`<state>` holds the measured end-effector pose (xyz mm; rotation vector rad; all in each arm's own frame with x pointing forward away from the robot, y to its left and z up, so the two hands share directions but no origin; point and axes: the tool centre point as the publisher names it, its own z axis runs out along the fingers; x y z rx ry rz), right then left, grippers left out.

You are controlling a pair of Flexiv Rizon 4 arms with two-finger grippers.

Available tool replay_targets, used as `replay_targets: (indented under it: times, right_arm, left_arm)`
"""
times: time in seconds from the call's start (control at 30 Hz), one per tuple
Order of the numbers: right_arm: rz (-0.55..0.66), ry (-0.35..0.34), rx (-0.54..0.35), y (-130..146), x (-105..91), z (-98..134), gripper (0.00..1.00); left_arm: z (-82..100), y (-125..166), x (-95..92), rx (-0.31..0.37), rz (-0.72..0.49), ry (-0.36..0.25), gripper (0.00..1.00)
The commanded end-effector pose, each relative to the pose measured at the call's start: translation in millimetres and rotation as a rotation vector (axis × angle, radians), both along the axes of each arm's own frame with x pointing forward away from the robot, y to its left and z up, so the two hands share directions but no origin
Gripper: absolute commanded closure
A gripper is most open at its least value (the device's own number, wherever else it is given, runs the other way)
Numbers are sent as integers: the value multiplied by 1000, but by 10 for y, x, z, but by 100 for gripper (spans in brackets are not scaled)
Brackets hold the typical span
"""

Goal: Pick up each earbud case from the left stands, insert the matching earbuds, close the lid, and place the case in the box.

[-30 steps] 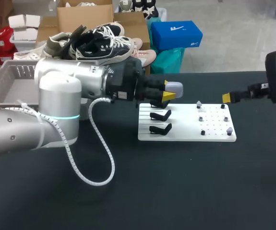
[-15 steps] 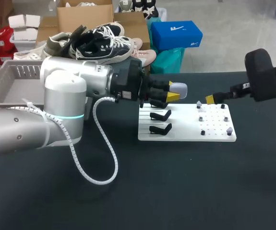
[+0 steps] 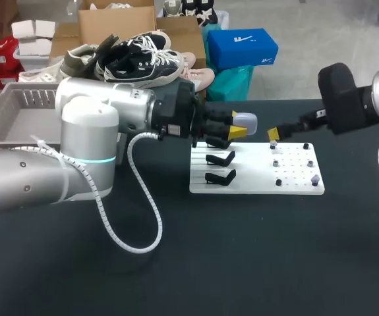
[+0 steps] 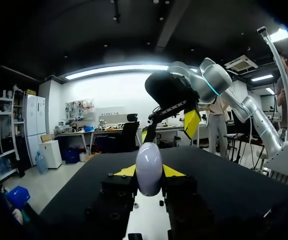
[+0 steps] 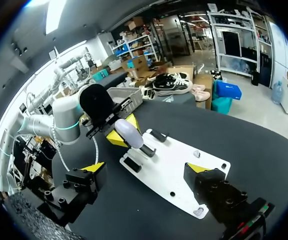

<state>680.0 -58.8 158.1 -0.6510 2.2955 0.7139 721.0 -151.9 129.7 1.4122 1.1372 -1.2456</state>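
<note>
Head view: we had the left gripper (image 3: 236, 130) clamped on one earbud case (image 3: 244, 120) at frame centre, off the stands (image 3: 220, 158). The right gripper (image 3: 272, 135) had its jaws apart near the earbuds (image 3: 275, 162). Insertion, lid and box (image 3: 3, 100) at upper left all looked still to do.

no readable text, no labels or numbers; no signs on the table (image 3: 255, 263) or its things

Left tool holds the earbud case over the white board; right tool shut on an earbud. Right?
No. The right tool is open and empty, per the right wrist view. The left tool holds the earbud case over the white board.
</note>
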Motion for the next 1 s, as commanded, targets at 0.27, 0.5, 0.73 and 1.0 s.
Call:
replay_targets:
  times: [0.27,0.5,0.73,1.0]
  right_arm:
    - [39,21,-4,98,122,-57,0]
    - [41,37,-35,197,228,-143,0]
    - [48,49,-54,281,302,-187,0]
    - [46,58,-53,314,368,-195,0]
  left_arm:
    - [-64,-32,17,-8,13,14,100]
    - [-76,-16,22,-6,17,25,100]
    - [-79,-12,19,-4,15,29,100]
    - [-79,-12,19,-4,15,29,100]
